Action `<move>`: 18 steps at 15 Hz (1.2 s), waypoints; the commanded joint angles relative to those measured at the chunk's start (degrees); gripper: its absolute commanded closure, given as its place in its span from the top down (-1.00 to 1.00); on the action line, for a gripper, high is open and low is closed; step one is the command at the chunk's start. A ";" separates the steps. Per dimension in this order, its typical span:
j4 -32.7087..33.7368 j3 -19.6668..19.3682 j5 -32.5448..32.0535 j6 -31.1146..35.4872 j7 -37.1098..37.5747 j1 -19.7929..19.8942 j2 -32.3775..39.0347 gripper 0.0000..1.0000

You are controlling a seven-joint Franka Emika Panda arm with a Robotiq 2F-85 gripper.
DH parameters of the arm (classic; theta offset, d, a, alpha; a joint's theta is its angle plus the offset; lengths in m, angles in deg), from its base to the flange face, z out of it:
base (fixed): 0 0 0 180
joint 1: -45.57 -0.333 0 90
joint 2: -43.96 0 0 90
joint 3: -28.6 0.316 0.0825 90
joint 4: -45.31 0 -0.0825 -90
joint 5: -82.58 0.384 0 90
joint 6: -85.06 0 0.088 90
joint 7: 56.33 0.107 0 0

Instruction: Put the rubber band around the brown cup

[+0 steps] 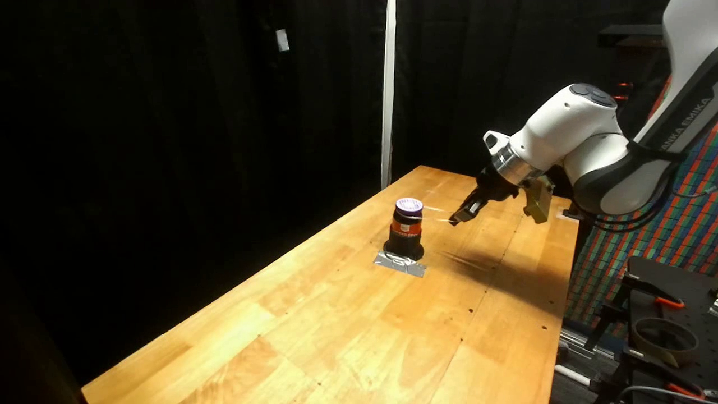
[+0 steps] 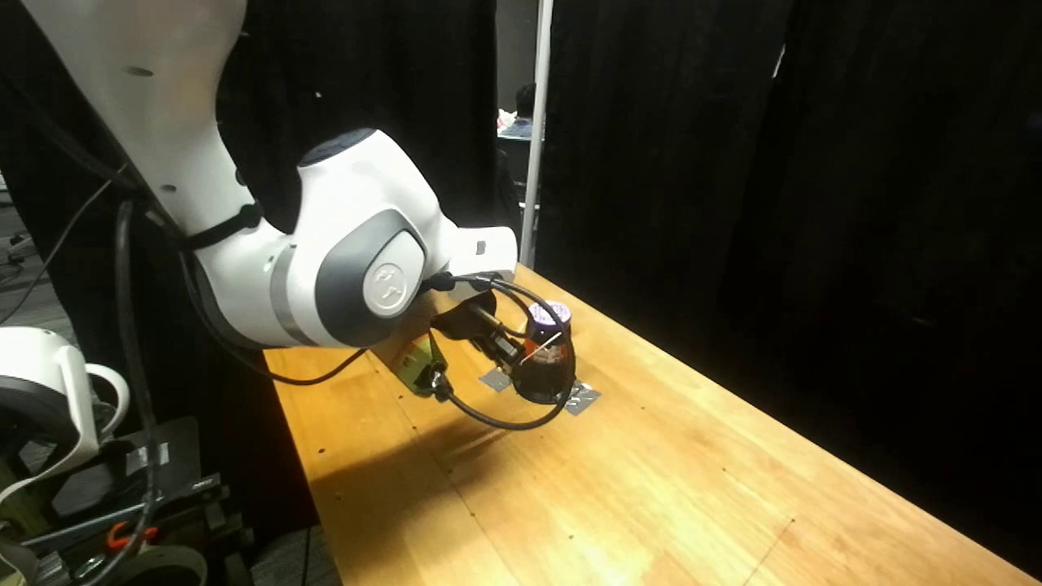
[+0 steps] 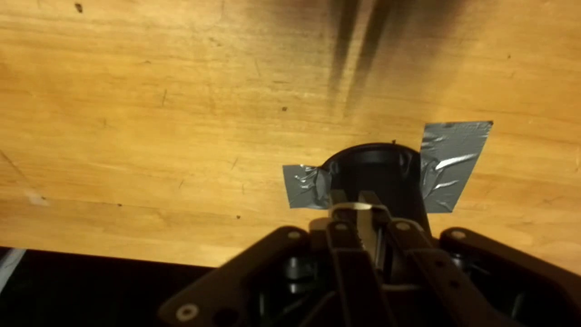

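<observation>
The brown cup (image 1: pixel 405 231) stands upright on the wooden table, dark with an orange label and a pale purple top. It also shows in an exterior view (image 2: pixel 545 379) and, from above, in the wrist view (image 3: pixel 381 175). The rubber band (image 3: pixel 358 206) loops around the outside of my gripper's (image 3: pixel 353 197) two fingertips, which have a small gap between them. In an exterior view the pale band (image 1: pixel 431 219) stretches from the gripper (image 1: pixel 457 217) to the cup's upper part, with one strand along the near side and one behind. The cup's far side is hidden.
Grey tape (image 1: pixel 401 264) fixes the cup's base to the table (image 1: pixel 348 331). A black cable (image 2: pixel 521 425) hangs in a loop from the wrist. A dark cart with tools (image 1: pixel 667 292) stands beside the table. Black curtains (image 1: pixel 196 140) hang behind.
</observation>
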 commanded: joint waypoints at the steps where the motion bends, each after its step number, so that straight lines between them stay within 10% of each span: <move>1: -6.24 -11.29 9.18 13.36 -3.54 -12.80 5.04 -0.69; 10: -11.81 -7.24 26.46 39.17 -2.39 -20.95 18.35 -0.70; 11: -11.80 3.62 34.09 40.19 -12.15 -12.16 14.88 -0.70; 16: -8.53 21.67 49.11 51.47 -24.15 -0.75 17.57 -0.70; 17: -6.67 13.08 49.93 46.85 -21.02 -10.57 16.63 -0.70; 18: -5.79 13.48 51.41 46.72 -22.11 -10.50 16.56 -0.68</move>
